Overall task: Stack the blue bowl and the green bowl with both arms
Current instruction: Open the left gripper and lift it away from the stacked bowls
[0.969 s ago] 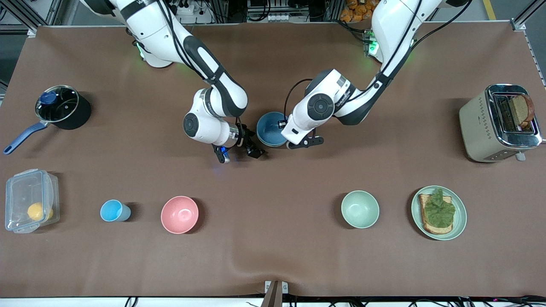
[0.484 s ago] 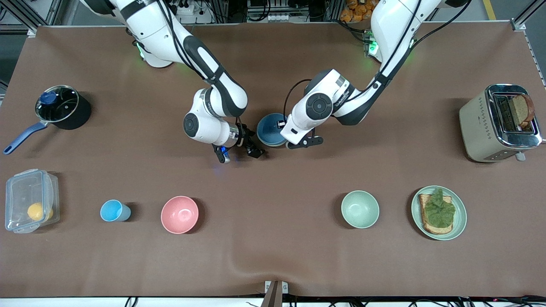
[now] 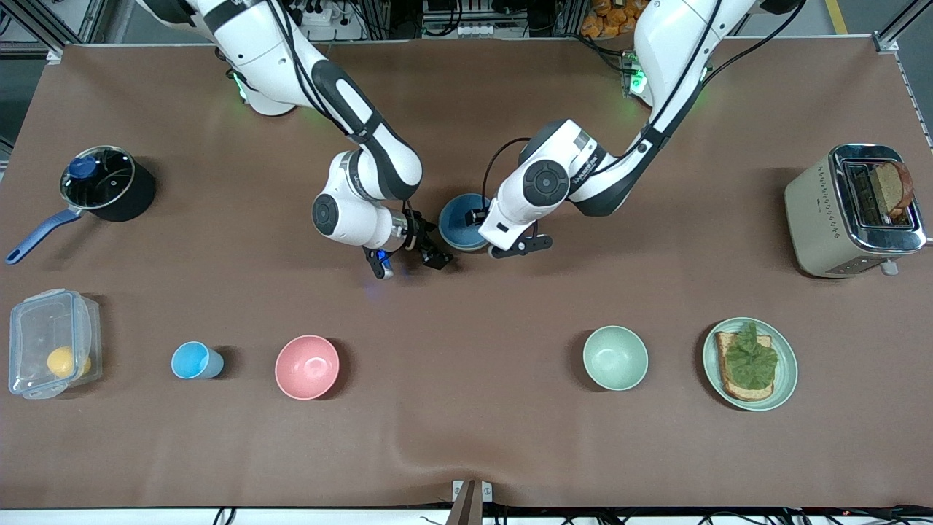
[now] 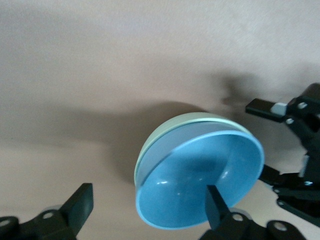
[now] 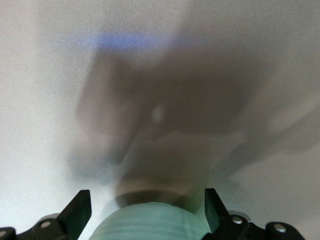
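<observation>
Blue bowl (image 4: 200, 180) nests in green bowl (image 4: 165, 140); my left gripper (image 4: 150, 210) gapes wide over it, right gripper (image 3: 408, 264) spread beside; I'd lift straight up.

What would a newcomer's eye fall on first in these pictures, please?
Both arms meet at mid-table over the blue bowl, nested in the green bowl. The left gripper hangs open, one finger inside the blue bowl; the right gripper is open beside the stack, toward the right arm's end. Nearer the camera lies a row that includes a pink bowl and a mint bowl.
</observation>
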